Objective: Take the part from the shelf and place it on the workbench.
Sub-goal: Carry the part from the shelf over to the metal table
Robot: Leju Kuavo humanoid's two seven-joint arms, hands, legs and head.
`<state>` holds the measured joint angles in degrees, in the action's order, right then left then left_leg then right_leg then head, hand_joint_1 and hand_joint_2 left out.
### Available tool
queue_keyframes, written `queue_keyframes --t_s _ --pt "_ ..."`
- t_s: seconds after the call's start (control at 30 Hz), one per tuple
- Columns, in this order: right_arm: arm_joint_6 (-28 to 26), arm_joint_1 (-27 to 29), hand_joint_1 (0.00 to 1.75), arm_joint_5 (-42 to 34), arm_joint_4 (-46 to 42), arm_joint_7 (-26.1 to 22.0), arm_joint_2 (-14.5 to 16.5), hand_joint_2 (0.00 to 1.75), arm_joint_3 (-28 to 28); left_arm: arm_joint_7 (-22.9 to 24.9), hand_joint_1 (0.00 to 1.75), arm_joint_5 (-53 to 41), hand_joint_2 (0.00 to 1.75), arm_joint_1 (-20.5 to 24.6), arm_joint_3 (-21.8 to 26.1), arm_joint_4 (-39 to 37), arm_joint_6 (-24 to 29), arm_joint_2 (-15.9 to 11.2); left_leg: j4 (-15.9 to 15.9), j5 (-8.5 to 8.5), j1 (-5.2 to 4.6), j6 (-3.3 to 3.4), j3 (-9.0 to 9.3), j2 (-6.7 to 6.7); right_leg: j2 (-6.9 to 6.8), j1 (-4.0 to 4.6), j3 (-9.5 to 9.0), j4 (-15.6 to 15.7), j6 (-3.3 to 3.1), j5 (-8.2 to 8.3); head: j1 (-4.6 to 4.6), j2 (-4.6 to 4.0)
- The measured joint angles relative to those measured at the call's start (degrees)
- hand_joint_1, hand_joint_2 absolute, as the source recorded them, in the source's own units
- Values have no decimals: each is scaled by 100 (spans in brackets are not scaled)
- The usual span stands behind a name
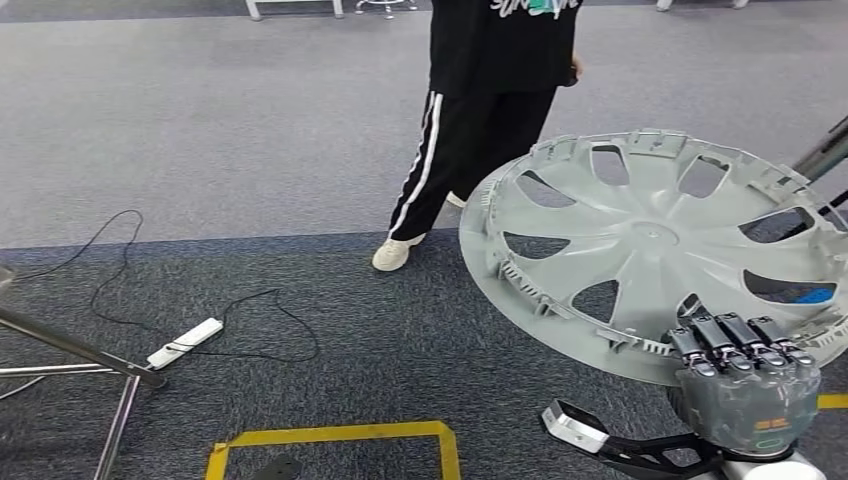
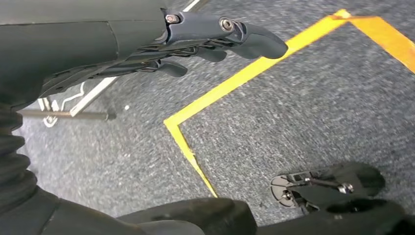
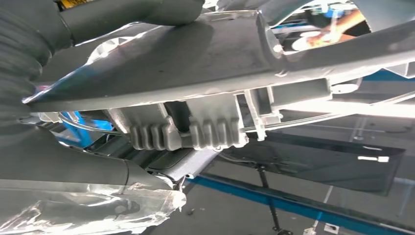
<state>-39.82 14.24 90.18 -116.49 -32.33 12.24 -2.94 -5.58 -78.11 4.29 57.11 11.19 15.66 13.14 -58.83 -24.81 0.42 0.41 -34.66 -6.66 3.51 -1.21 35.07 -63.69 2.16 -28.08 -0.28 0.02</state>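
The right hand (image 1: pixel 745 372) pinches just the near rim of the big grey plastic wheel cover (image 1: pixel 655 245), held out over carpet, left hand (image 2: pixel 195 41) loosely spread and idle, so I'd fear it tipping loose.

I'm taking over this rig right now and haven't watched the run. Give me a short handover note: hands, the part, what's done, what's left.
Right robot hand: grips the grey wheel cover by its near rim, holding it up over the carpet.
Left robot hand: holds nothing, fingers extended, hanging over the yellow floor tape.
Done: the part is in hand.
Left: carry it to the workbench and set it down.
Note: a person stands just beyond the wheel cover.
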Motion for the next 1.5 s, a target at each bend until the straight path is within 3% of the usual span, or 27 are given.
queue_keyframes --t_s 0.07,0.13,0.2,0.27,0.33,0.37,0.4,0.43,0.5,0.57,0.63,0.67,0.73,0.8,0.87,0.9,0.97,1.03,1.1,1.17,1.23,1.3,1.37,1.4,1.43,1.47,1.5 --pt "0 2 175 2 3 -3 0 175 2 0 0 16 175 -6 1 0 -37 -7 2 24 15 -62 -40 -129 184 -13 -158 349 42 71 -7 0" --pt "1 1 175 4 15 -7 0 175 9 1 0 53 175 -21 5 0 -95 -14 41 69 52 -142 -78 -230 81 7 -193 393 44 81 -11 0" --pt "2 -6 175 4 27 -7 0 175 25 7 0 93 175 -24 18 0 -137 -20 -75 -15 28 -193 -145 15 -69 16 -225 442 -17 110 -29 0" --pt "2 -10 175 2 42 -10 0 175 37 17 0 126 175 -9 34 0 -152 -39 -613 -322 -20 -216 -396 416 -240 37 -248 475 -72 120 -51 0" --pt "2 -11 175 1 71 -36 0 175 38 22 0 155 175 18 52 0 -162 -62 -1295 -615 -30 -224 -718 542 -420 67 -247 476 -100 110 -53 0" --pt "2 -12 175 3 95 -63 0 175 38 24 0 168 175 25 63 0 -169 -68 -1446 -630 -35 -217 -779 555 -513 78 -247 476 -107 105 -54 0" --pt "2 -15 175 4 121 -92 0 175 39 28 0 179 175 28 75 0 -177 -72 -1396 -547 -42 -205 -737 569 -600 88 -249 476 -113 101 -54 0" --pt "2 -20 175 4 146 -117 0 175 39 33 0 187 175 23 86 0 -185 -75 -1140 -385 -53 -185 -587 605 -679 96 -255 476 -117 97 -54 0" --pt "2 -34 175 5 186 -155 0 175 40 46 0 193 175 13 103 0 -210 -77 -387 -82 -113 -123 -161 867 -825 123 -271 468 -104 79 -56 0" --pt "2 -50 175 4 214 -177 0 175 40 54 0 194 175 15 117 0 -234 -68 54 2 -178 -48 54 1093 -956 158 -281 462 -69 59 -50 0" --pt "2 -82 175 4 253 -200 0 175 41 75 0 203 175 0 128 0 -248 -56 116 2 -191 16 45 1021 -1097 178 -301 471 -26 43 -43 0" --pt "2 -106 175 5 280 -212 0 175 43 91 0 209 175 -15 134 0 -250 -53 131 16 -178 41 45 946 -1081 174 -294 440 0 15 -37 0" --pt "2 -141 175 4 337 -230 0 175 46 118 0 215 175 -24 144 0 -255 -57 156 42 -134 95 59 798 -805 151 -178 133 60 -175 -18 0" --pt "2 -151 175 2 387 -236 0 175 46 126 0 211 175 -6 148 0 -257 -62 159 56 -108 130 57 649 -463 122 146 -579 101 -521 13 0" --pt "2 -152 175 3 444 -239 0 175 45 129 0 210 175 -3 153 0 -258 -60 158 67 -102 139 51 479 -378 112 426 -1115 120 -679 25 0" --pt "2 -153 175 3 473 -240 0 175 45 130 0 210 175 -5 156 0 -262 -60 156 72 -97 134 53 393 -371 107 434 -1090 123 -593 25 0" --pt "2 -168 175 3 521 -240 0 175 45 129 0 210 175 -2 161 0 -285 -60 151 81 -77 107 60 219 -300 80 183 -511 134 -201 25 0" --pt "2 -213 175 3 562 -240 0 175 46 118 0 209 175 -1 163 0 -314 -72 125 95 -72 47 31 74 -23 25 -133 171 142 42 22 0" --pt "1 -249 175 3 598 -240 0 175 48 102 0 208 175 -1 164 0 -322 -85 119 140 -58 -28 -41 -47 138 9 -241 417 97 55 16 0" --pt "1 -279 175 5 638 -240 -1 175 53 90 0 199 175 -6 164 0 -321 -93 139 179 -26 -96 -91 -143 13 27 -242 440 4 86 15 0" --pt "2 -330 175 5 688 -240 -1 175 65 85 0 182 175 -9 164 0 -317 -100 -51 38 -37 -143 -194 47 -131 34 -252 472 -83 114 -15 0" --pt "2 -371 175 3 728 -240 0 175 75 84 0 159 175 7 164 0 -315 -113 -669 -317 -61 -169 -476 400 -286 60 -251 486 -140 120 -51 0" --pt "2 -402 175 3 782 -232 0 175 78 98 0 138 175 34 164 0 -337 -133 -1338 -590 -62 -177 -767 554 -461 95 -244 486 -168 113 -53 0" --pt "2 -422 175 3 819 -225 -1 175 80 117 0 129 175 42 164 0 -357 -142 -1442 -583 -65 -168 -791 581 -549 108 -243 486 -175 108 -54 0" --pt "2 -446 175 4 860 -217 -1 175 86 139 0 122 175 44 164 0 -381 -151 -1315 -469 -72 -148 -697 604 -629 118 -248 486 -179 105 -53 0" --pt "2 -476 175 4 897 -210 -2 175 97 164 0 116 175 38 164 0 -402 -158 -994 -286 -89 -115 -502 665 -702 125 -256 486 -181 101 -54 0" --pt "2 -510 175 5 931 -201 -4 175 110 183 0 110 175 28 164 0 -419 -166 -591 -122 -125 -71 -269 820 -769 134 -264 486 -178 95 -55 0"
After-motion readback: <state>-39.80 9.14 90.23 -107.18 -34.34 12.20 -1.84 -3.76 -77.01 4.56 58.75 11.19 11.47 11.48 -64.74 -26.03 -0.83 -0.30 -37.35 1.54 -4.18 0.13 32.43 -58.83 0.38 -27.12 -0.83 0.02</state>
